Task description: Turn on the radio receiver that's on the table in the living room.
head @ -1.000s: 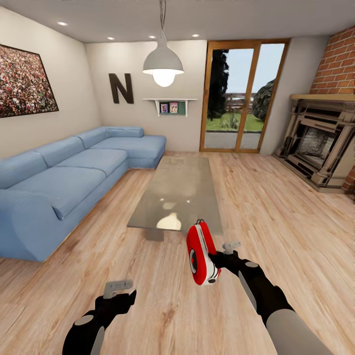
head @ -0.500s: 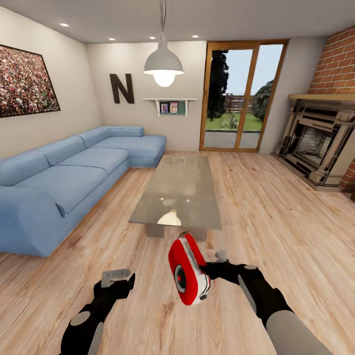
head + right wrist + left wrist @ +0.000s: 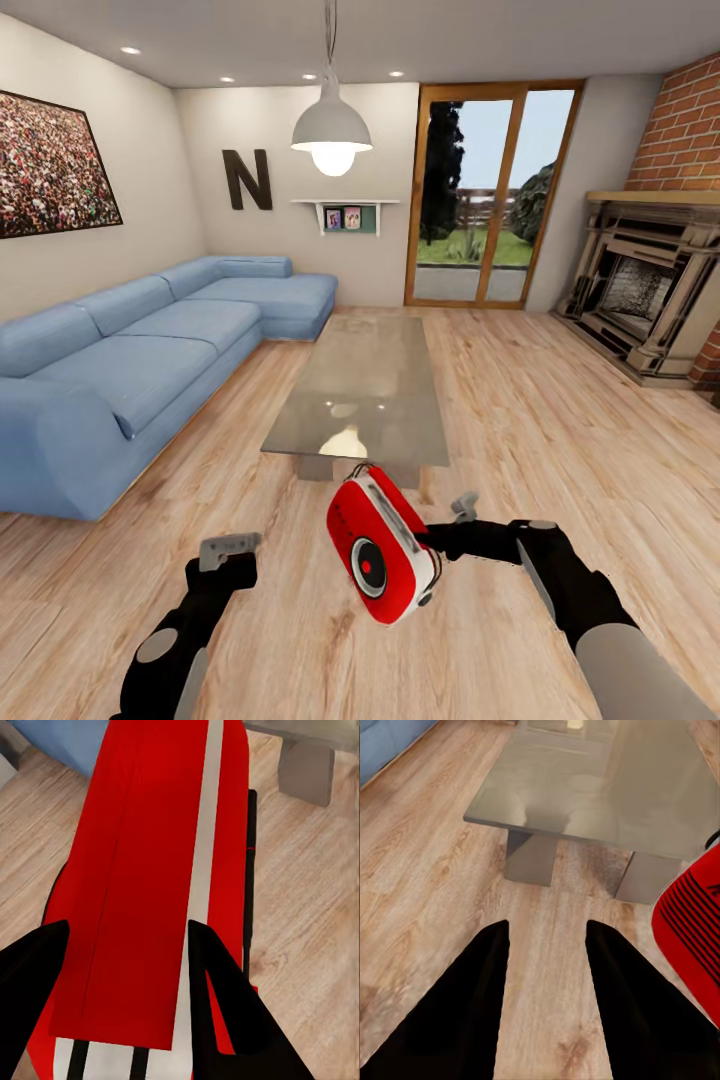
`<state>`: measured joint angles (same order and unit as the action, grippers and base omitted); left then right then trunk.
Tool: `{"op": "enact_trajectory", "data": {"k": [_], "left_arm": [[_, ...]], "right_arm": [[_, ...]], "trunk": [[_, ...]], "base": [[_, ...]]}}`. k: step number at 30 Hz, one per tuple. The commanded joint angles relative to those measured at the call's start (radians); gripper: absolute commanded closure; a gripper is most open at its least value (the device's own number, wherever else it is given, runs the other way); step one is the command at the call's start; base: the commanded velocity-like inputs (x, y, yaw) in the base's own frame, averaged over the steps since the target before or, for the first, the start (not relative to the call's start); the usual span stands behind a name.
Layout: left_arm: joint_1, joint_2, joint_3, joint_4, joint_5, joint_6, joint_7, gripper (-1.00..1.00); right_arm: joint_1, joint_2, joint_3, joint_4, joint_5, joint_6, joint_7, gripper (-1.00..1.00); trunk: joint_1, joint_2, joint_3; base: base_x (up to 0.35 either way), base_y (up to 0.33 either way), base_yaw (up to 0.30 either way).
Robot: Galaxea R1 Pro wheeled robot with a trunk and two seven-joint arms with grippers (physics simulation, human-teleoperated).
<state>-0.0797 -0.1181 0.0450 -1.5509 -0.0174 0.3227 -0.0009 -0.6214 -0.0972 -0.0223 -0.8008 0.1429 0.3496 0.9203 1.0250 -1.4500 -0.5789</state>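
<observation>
Your right gripper (image 3: 440, 540) seems clamped on the radio receiver (image 3: 380, 558), dial facing you, long axis toward 11 o'clock, with your spread-fingered left gripper (image 3: 228, 550) at its 9 o'clock.

Big dark letter "N" (image 3: 246, 179) on far cream wall, above blue corner sofa (image 3: 150, 350). No other readable text; none legible on red radio (image 3: 380, 543).
</observation>
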Motion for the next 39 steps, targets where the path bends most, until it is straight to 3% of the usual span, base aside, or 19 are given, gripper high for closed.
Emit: {"op": "enact_trajectory", "data": {"k": [1, 7, 10, 11, 13, 15, 17, 21, 23, 25, 27, 31, 35, 39], "left_arm": [[0.000, -0.003, -0.002, 0.000, -0.001, 0.004, 0.001, 1.00], [0.000, 0.001, -0.006, -0.001, -0.002, 0.004, -0.002, 1.00], [0.000, 0.004, -0.069, -0.001, -0.061, 0.005, -0.015, 1.00], [0.000, 0.002, -0.117, -0.001, -0.122, 0.007, -0.051, 1.00], [0.000, 0.001, -0.159, -0.001, -0.154, 0.008, -0.119, 1.00], [0.000, -0.001, -0.186, 0.000, -0.172, 0.009, -0.240, 1.00], [0.000, -0.001, -0.191, 0.001, -0.177, 0.009, -0.292, 1.00], [-0.001, -0.004, -0.196, 0.032, -0.184, 0.019, -0.326, 1.00], [-0.001, -0.005, -0.196, 0.042, -0.206, 0.046, -0.329, 1.00], [-0.002, -0.012, -0.197, 0.051, -0.253, 0.070, -0.330, 1.00], [-0.008, -0.031, -0.198, 0.067, -0.286, 0.078, -0.331, 1.00], [-0.069, -0.056, -0.198, 0.187, -0.339, 0.082, -0.331, 1.00], [-0.089, -0.056, -0.198, 0.213, -0.352, 0.083, -0.328, 1.00], [-0.092, -0.056, -0.200, 0.182, -0.378, 0.085, -0.327, 1.00]], "right_arm": [[0.000, -0.008, -0.014, -0.006, -0.009, 0.001, 0.001, 1.00], [0.000, -0.015, -0.100, -0.017, -0.012, -0.001, 0.022, 1.00], [0.000, -0.016, -0.109, -0.016, -0.007, -0.001, 0.073, 1.00], [0.000, -0.019, -0.110, -0.015, -0.005, -0.001, 0.101, 1.00], [0.000, -0.019, -0.109, -0.014, -0.005, -0.001, 0.126, 1.00], [0.000, -0.019, -0.105, -0.013, -0.005, -0.001, 0.164, 1.00], [0.000, -0.020, -0.105, -0.012, -0.005, -0.001, 0.204, 1.00], [0.000, -0.021, -0.107, -0.014, -0.004, 0.001, 0.275, 1.00], [0.000, -0.021, -0.108, -0.014, -0.004, 0.002, 0.283, 1.00], [0.000, -0.021, -0.108, -0.014, -0.004, 0.002, 0.287, 1.00], [0.000, -0.021, -0.108, -0.014, -0.004, 0.002, 0.289, 1.00], [0.000, -0.021, -0.109, -0.015, -0.003, 0.003, 0.291, 1.00], [0.000, -0.021, -0.108, -0.015, -0.004, 0.004, 0.291, 1.00], [0.000, -0.021, -0.106, -0.015, -0.005, 0.005, 0.292, 1.00]], "trunk": [[0.000, 0.000, 0.000], [0.000, 0.000, 0.000], [0.000, 0.000, 0.000], [0.000, 0.000, 0.000], [0.000, 0.000, 0.000], [0.000, 0.000, 0.000], [0.000, 0.000, 0.000], [0.000, 0.000, 0.000], [0.000, 0.000, 0.000], [0.000, 0.000, 0.000], [0.000, 0.000, 0.000], [0.000, 0.000, 0.000], [0.000, 0.000, 0.000], [0.000, 0.000, 0.000]], "base": [[0.000, 0.000, 0.000], [0.000, 0.000, 0.000], [0.000, 0.000, 0.000], [0.000, 0.000, 0.000], [0.000, 0.000, 0.000], [0.000, 0.000, 0.000], [0.000, 0.000, 0.000], [0.000, 0.000, 0.000], [0.000, 0.000, 0.000], [0.000, 0.000, 0.000], [0.000, 0.000, 0.000], [0.000, 0.000, 0.000], [0.000, 0.000, 0.000], [0.000, 0.000, 0.000]]}}
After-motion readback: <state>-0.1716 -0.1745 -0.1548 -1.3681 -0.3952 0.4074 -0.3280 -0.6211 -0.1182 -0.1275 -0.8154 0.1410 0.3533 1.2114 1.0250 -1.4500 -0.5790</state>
